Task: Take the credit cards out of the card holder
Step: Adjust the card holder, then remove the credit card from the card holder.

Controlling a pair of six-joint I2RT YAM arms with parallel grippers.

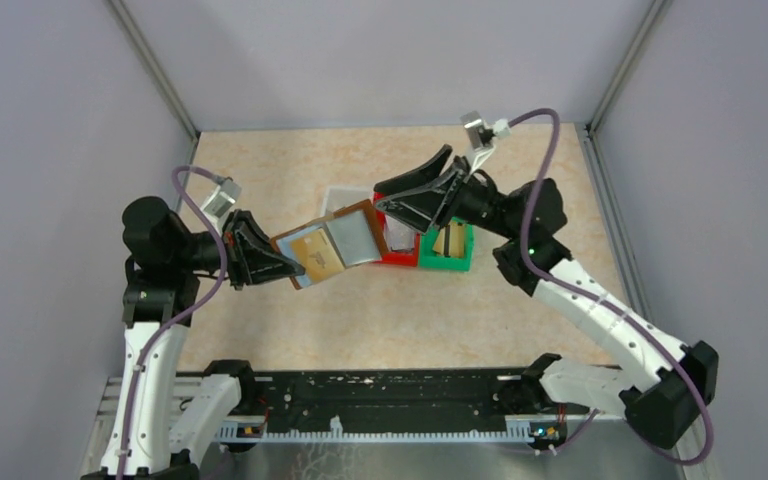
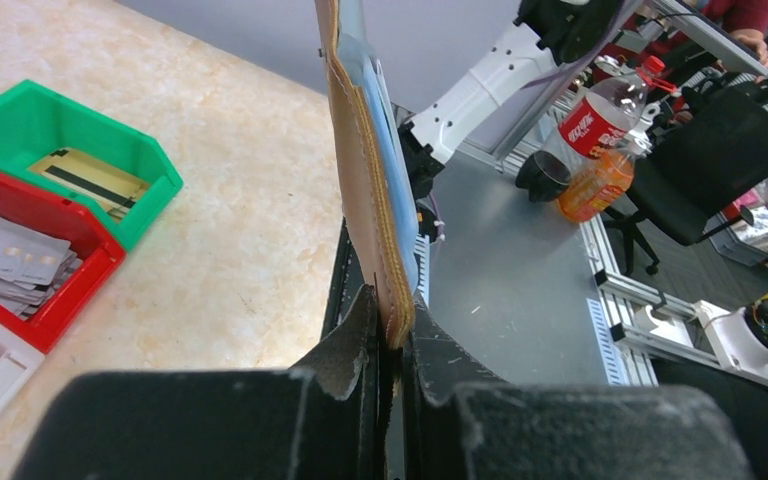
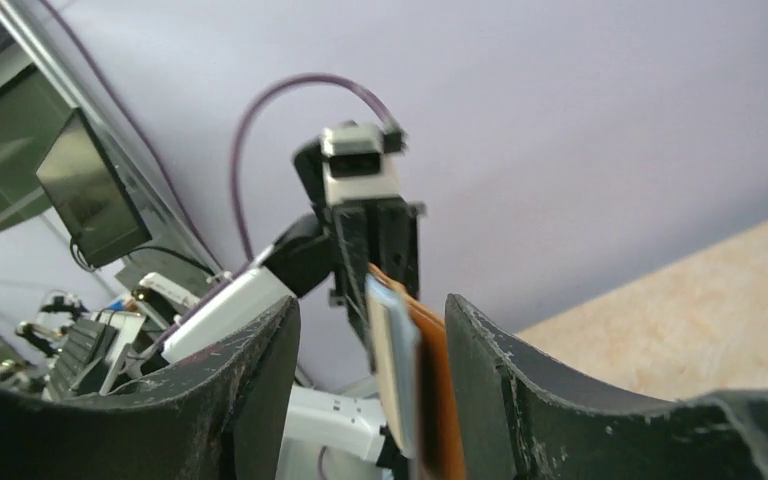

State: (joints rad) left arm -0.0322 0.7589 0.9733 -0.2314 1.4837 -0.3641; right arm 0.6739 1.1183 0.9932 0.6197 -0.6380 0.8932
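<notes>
Left pincer (image 1: 278,262) pressed shut on the left end of the card holder (image 1: 325,245), which hangs open above the bench (image 1: 380,320). Right pincer (image 1: 380,198) spread, with the holder's opposite end edge-on between its fingers. Contact cannot be told. The holder's long axis runs pincer to pincer, pointing at the right arm. Silver card (image 1: 352,238) lies nearest the right pincer, likely the next pull.

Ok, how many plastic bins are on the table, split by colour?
Green plastic bin: 1
Red plastic bin: 1
White plastic bin: 1
Total: 3 bins
</notes>
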